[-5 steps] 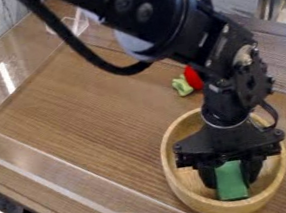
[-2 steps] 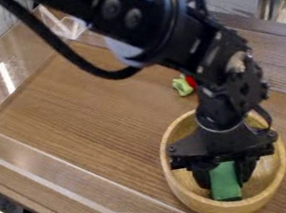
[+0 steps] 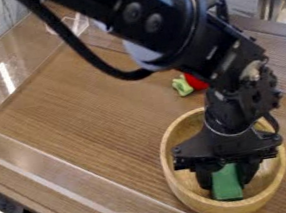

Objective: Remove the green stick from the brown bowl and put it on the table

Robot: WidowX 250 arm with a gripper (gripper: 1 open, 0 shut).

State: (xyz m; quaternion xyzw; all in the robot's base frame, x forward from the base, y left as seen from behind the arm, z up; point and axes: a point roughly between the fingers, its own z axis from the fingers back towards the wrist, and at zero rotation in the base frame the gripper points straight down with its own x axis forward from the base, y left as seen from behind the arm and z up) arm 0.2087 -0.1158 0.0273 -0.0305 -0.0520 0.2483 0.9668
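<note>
We have the end effector [image 3: 228, 171] pointing straight down inside the brown bowl [image 3: 181, 159], its fingers clenched on the green stick [image 3: 227, 182], which stands between them near the bowl's floor, toward the front wall. To us the stick looks like a short, blocky piece, probably light and rigid, so it should not bend or crush under the grip; its flat faces give good purchase, though a smooth finish could let it slip if held only at the tip. We judge the upper half, across the two broad faces, the best place to hold it. The lift must clear the bowl's rim before moving over the wooden worktop [image 3: 79, 108].
</note>
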